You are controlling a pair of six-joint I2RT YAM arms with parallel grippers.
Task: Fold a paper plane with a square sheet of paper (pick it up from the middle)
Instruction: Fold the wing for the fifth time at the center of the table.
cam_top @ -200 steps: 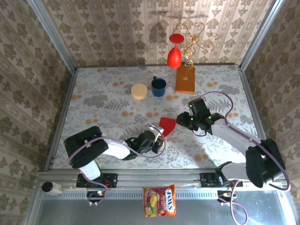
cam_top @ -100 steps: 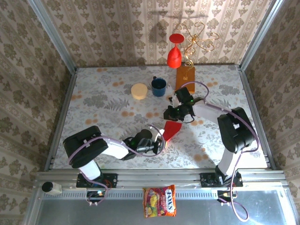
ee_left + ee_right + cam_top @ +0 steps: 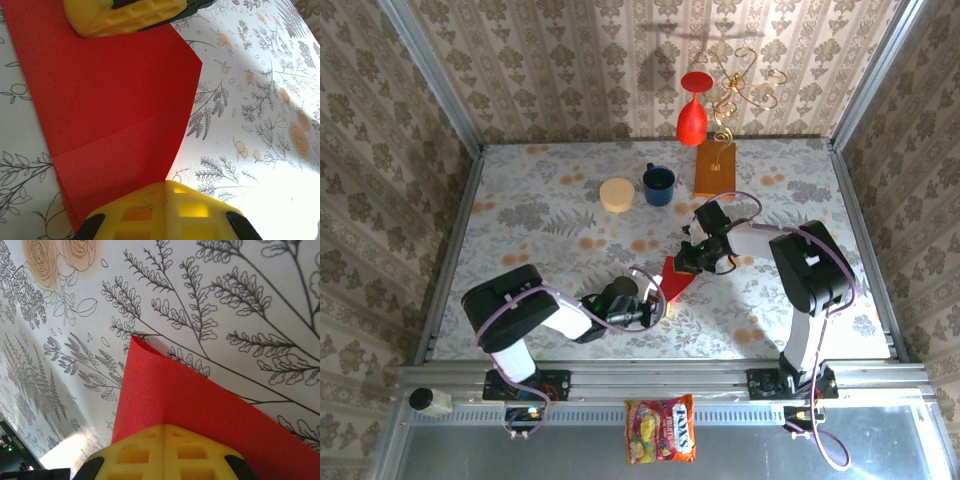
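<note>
Wide floral table (image 3: 520, 230) first; near its front middle lies the square sheet of paper (image 3: 672, 280), bright red, already folded into an angular wedge, low on the table with one end toward each side. Now the hands: the left gripper (image 3: 653, 297) is clamped tight on the near end of the sheet, its yellow pads (image 3: 200, 212) pressed together over the red in the left wrist view; the right gripper (image 3: 686, 261) is likewise pinched closed on the far end, the paper running straight into its closed fingers in its own camera. Smaller again, a crease (image 3: 115, 137) runs across the sheet, with layers overlapping below it; smallest of all, a corner (image 3: 136, 342) curls up off the table. By my reckoning this stuff weighs next to nothing, flops at a breath and remembers every dent; two grips pulling apart could tear it, and a hard pinch will wrinkle it. The best hold looks like the folded edges, where doubled layers are stiffer; light pressure, no tugging.
</note>
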